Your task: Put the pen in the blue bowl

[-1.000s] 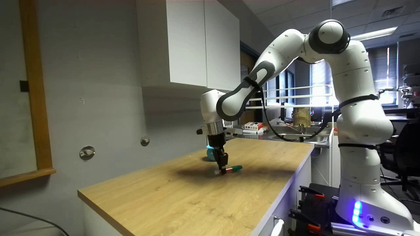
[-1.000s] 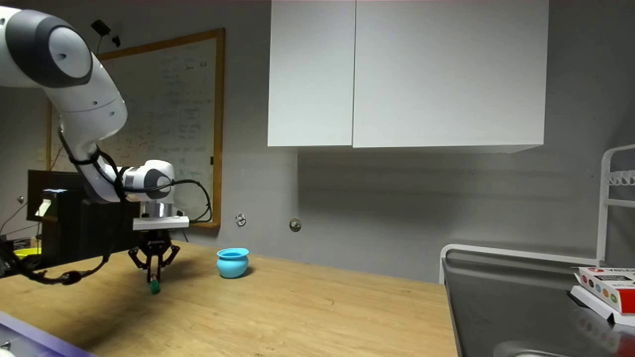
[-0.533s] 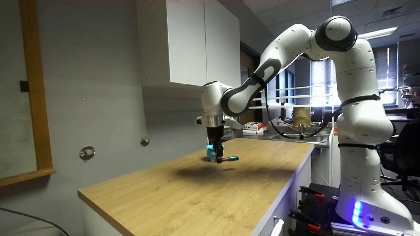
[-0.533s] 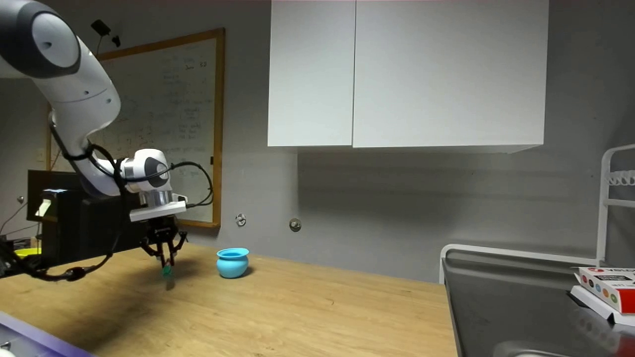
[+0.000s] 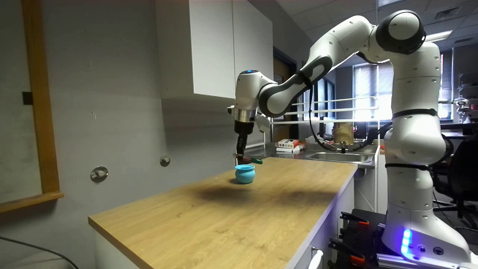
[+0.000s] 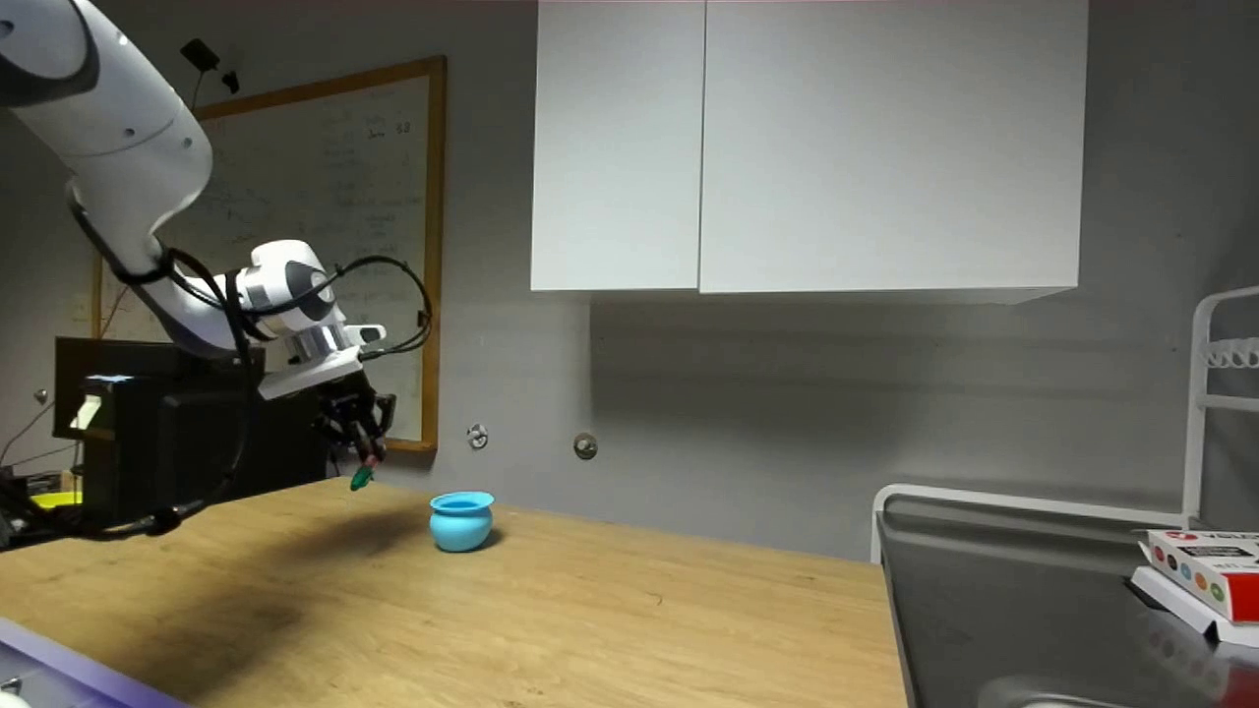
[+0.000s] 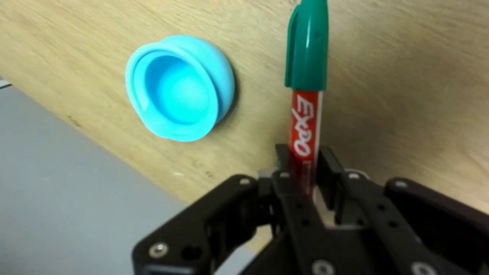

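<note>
The hand [image 7: 304, 158] was clamped on the red, green-capped pen [image 7: 306, 103], holding it up in the air over the light-wood tabletop [image 6: 629, 619]. In an exterior view the pen hung to the left of the blue bowl [image 6: 460, 524], near but apart, and the bowl itself stood upright toward the far edge of the tabletop.

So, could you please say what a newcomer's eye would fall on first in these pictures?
Probably the arm, white and reaching over the counter in an exterior view. In the wrist view, the pen held in the tool stands out, as does the bowl, blue on the counter at upper left.
</note>
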Action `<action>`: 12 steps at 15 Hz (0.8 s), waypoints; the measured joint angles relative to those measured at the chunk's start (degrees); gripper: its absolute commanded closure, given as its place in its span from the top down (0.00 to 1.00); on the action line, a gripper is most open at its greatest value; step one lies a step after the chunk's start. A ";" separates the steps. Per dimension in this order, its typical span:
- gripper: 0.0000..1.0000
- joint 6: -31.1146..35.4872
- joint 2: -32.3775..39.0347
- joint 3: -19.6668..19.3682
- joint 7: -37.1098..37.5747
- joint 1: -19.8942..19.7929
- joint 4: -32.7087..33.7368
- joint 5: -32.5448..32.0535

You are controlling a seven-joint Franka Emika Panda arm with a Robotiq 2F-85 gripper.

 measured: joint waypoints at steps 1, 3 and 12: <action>0.15 0.67 -0.91 -0.03 2.53 -0.68 0.04 -1.32; 0.15 1.98 -2.43 -0.03 7.73 -2.18 0.31 -4.23; 0.15 4.78 -1.59 0.24 39.32 -6.39 6.02 -25.12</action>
